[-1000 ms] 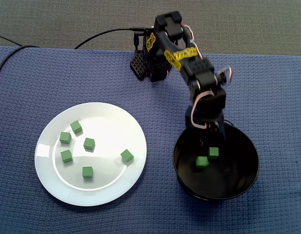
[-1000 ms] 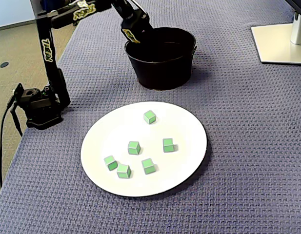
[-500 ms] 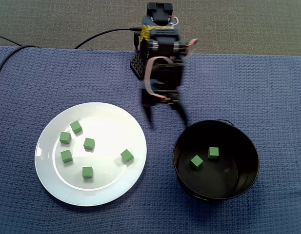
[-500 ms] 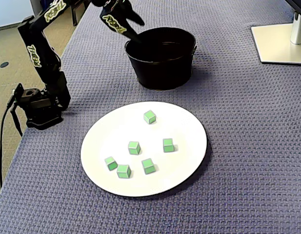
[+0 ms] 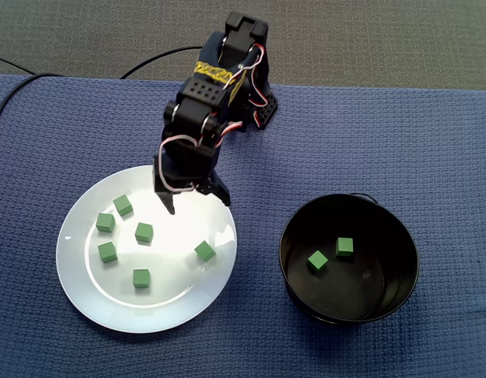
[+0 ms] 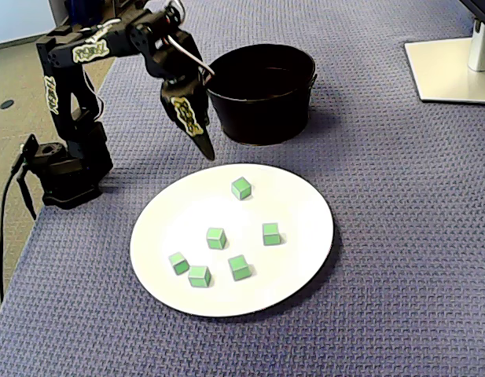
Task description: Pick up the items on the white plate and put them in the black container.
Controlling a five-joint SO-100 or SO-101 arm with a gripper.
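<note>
Swinging back from the black round container (image 5: 410, 268), the tool (image 5: 198, 203) now hangs spread and empty above the white round plate (image 5: 179, 303), near its 1 o'clock rim. Two small green cubes (image 5: 317, 261) lie in the container; six remain on the plate. One second earlier the tool reached into the container, so that delivery appears complete.

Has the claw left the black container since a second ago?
Yes. In a fixed view the claw swung left, from over the black container to the far edge of the white plate, open.
</note>
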